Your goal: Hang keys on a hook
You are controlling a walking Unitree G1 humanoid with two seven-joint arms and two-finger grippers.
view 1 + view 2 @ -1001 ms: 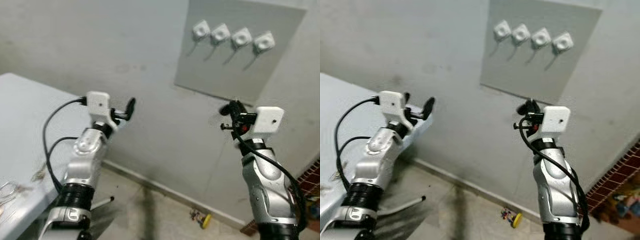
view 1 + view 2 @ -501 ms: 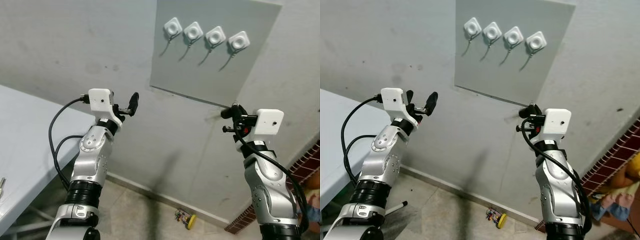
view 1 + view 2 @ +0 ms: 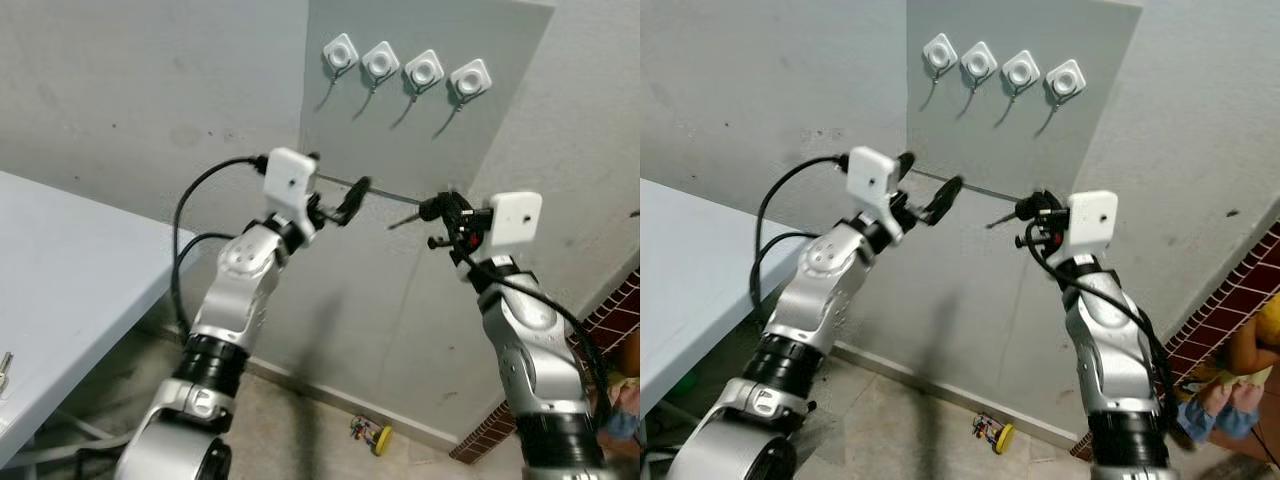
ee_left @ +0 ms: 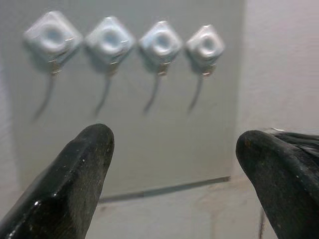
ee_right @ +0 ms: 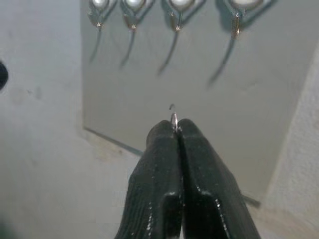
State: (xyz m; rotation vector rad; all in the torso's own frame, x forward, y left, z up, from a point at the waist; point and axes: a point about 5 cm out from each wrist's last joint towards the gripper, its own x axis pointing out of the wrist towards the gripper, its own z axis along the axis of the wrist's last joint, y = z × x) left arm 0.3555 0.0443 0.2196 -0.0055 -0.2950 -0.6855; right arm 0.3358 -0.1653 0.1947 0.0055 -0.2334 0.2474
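Observation:
Four white hooks [image 3: 380, 61] sit in a row on a grey wall panel [image 3: 430, 140]. Both arms are raised in front of the wall below them. My right gripper [image 3: 437, 210] is shut on the keys; a small wire ring [image 5: 173, 117] pokes out past its fingertips, and a thin metal piece [image 3: 400, 220] juts from it towards the left. The ring is below the hooks [image 5: 174, 6], apart from them. My left gripper [image 3: 335, 192] is open and holds nothing, level with the panel's lower edge. Its wrist view looks between the two fingers [image 4: 75, 184] at the row of hooks [image 4: 160, 41].
A pale table [image 3: 60, 270] runs along the left, with a small metal item [image 3: 5, 365] at its near edge. A small yellow toy [image 3: 372, 435] lies on the floor by the wall. A brick wall [image 3: 620, 310] and something colourful [image 3: 1240, 370] are at the far right.
My left arm has swung up and to the right, bringing its open gripper under the panel. My right gripper has shifted slightly left, still shut. The camera turned to the right over the last second.

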